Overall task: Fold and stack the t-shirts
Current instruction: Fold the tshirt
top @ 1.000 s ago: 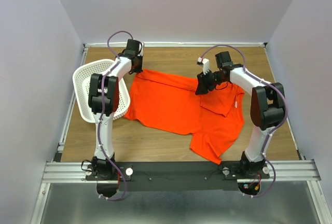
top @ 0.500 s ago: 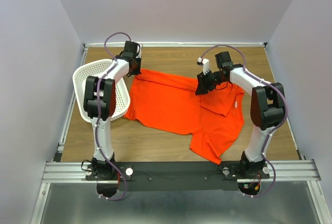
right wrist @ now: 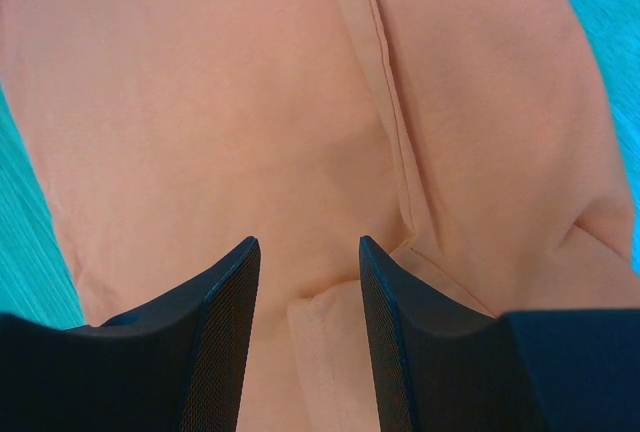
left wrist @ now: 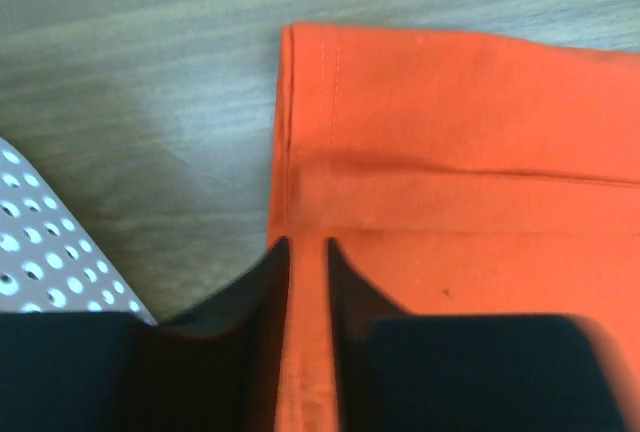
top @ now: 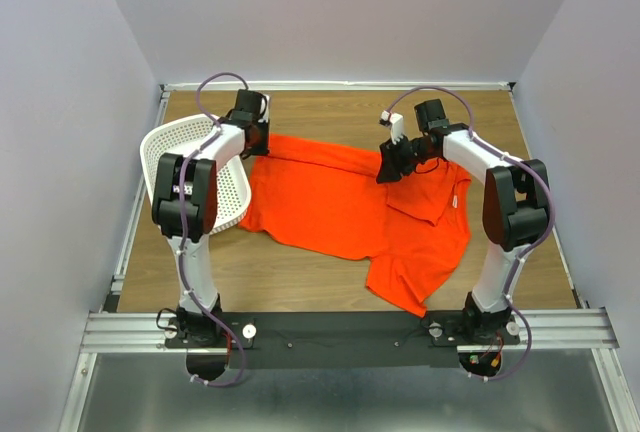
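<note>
The left gripper (top: 251, 138) hides the far left corner of a bright orange-red short-sleeved cloth t-shirt (top: 335, 207) in the overhead view. Only its wrist camera shows the jaws: the two black fingers (left wrist: 268, 277) are nearly together with nothing pinched between them and the t-shirt (left wrist: 450, 152) lying flat beneath.

The shirt lies crumpled and spread across the middle of the brown wooden table (top: 300, 282), one flap doubled over on its right side and one corner reaching toward the near edge. The right gripper (top: 390, 164) sits low over the shirt's far right part with its jaws apart and nothing clamped between them. Its wrist view is colour-shifted, rendering the cloth (right wrist: 230, 102) pale peach, and whether the fingertips (right wrist: 240, 262) touch the fabric cannot be told.

A white perforated plastic basket (top: 157, 152) stands tilted at the left, just beside the shirt, partly covered by the left arm. A corner of it (left wrist: 40, 272) shows beside the left fingers.
</note>
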